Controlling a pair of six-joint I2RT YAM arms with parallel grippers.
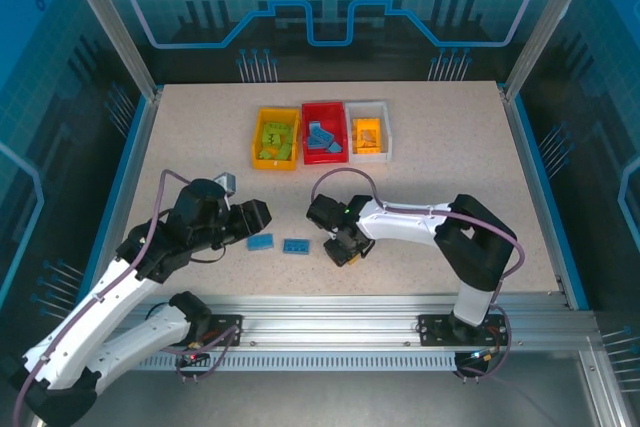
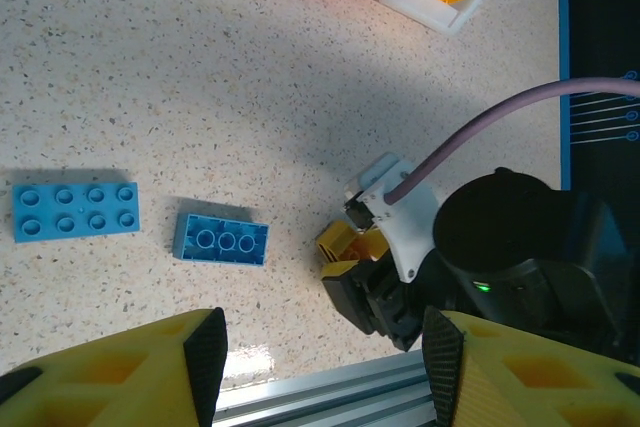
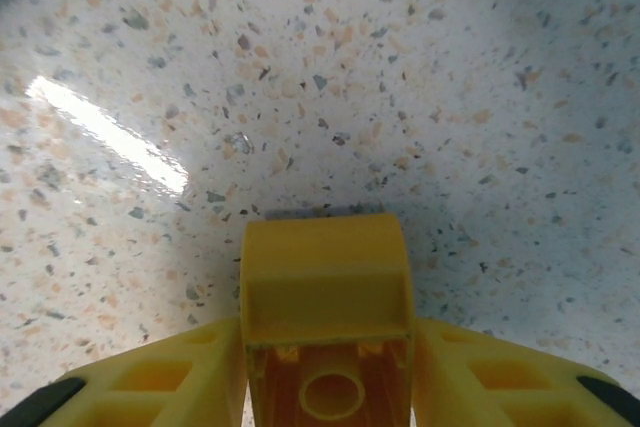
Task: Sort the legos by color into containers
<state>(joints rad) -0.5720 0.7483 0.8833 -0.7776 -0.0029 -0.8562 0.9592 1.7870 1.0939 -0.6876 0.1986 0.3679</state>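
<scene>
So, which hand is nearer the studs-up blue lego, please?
Left: the left hand is beside the studs-up lego; the right hand, holding a yellow lego, is past the overturned lego.

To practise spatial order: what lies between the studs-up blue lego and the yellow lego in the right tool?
A second blue lego, underside up, lies between the studs-up blue lego and the right tool's yellow lego, per the left wrist view.
</scene>
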